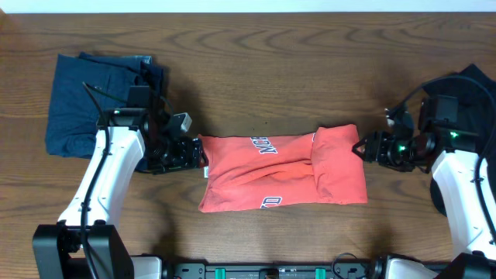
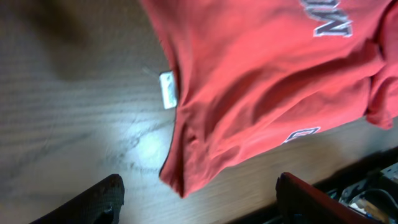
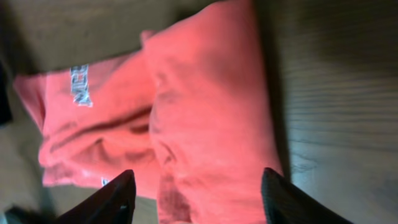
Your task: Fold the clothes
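Three garments lie on the dark wood-grain counter [image 1: 271, 62], and two white robot arms reach in from the sides. A coral-red short-sleeved T-shirt [image 1: 283, 170] sits folded into a wide rectangle at the middle of the counter, its right part doubled over onto the body as a thicker flap. A folded dark navy garment [image 1: 93, 105] lies at the far left, well apart from the red shirt, and the left arm [image 1: 108, 178] crosses its near corner and hides only that corner. A black garment [image 1: 480, 77] sits at the right edge, mostly covered by the right arm [image 1: 465, 194]. The left jaws stand wide just at the shirt's left edge, and the left wrist view shows cloth below them but nothing pinched. The right jaws also stand wide, just beside the shirt's right edge over the folded flap, gripping nothing. Two patches of white lettering with navy outlines show on the shirt. One [image 1: 267, 145] lies near the top edge, turned sideways, and the other [image 1: 271, 201] is cut off by the fold at the bottom edge. Neither shows enough letters to read a whole word. One small white tag [image 2: 168, 89] sticks out from the shirt's left hem onto the bare wood, its print too small to read.
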You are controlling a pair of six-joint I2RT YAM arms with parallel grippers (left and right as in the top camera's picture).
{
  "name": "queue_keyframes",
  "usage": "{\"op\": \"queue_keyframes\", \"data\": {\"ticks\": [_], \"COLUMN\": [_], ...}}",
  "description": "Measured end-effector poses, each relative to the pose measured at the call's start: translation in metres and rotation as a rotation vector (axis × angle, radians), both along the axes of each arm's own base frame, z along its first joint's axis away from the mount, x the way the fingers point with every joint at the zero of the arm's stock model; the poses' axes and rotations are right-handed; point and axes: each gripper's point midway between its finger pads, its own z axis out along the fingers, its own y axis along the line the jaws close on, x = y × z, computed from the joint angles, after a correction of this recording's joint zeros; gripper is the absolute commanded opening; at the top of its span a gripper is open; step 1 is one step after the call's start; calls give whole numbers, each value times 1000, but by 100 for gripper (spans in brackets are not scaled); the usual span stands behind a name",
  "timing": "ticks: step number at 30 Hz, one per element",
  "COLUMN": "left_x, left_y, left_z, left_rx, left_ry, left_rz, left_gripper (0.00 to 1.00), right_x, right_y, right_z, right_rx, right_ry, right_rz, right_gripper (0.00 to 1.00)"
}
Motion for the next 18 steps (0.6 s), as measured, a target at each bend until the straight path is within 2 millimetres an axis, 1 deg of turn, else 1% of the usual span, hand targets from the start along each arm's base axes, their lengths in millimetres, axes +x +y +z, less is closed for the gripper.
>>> {"op": "queue_keyframes", "data": {"ticks": [4, 7, 9, 11, 13, 14, 16, 18], "left_x": [9, 12, 13, 12, 11, 11, 10, 9], "left_y": [-8, -12, -13, -15, -15, -15, -15, -15], "left_z": [7, 16, 23, 33, 44, 48, 56, 63], "left_rx": [-52, -79, -89, -98, -103, -104, -105, -105], "left_ry": [-51, -88, -119, -156, -196, -213, -248, -278], "left_rz": [-3, -5, -7, -9, -12, -13, -15, -16], "left_gripper": [79, 79, 79, 79, 79, 79, 79, 80], "right_x": [-6, -10, -13, -15, -15, -15, -12, -10], "right_y": [28, 47, 57, 66, 67, 68, 70, 73], "right_z": [-5, -12, -17, -26, -36, -43, -58, -74], "right_rx": [-64, -179, -245, -309, -358, -382, -416, -441], "right_ry": [1, 9, 13, 32, 57, 77, 104, 130], "right_rz": [127, 192, 215, 215, 197, 186, 175, 176], "right_gripper": [64, 64, 59, 56, 56, 58, 58, 55]}}
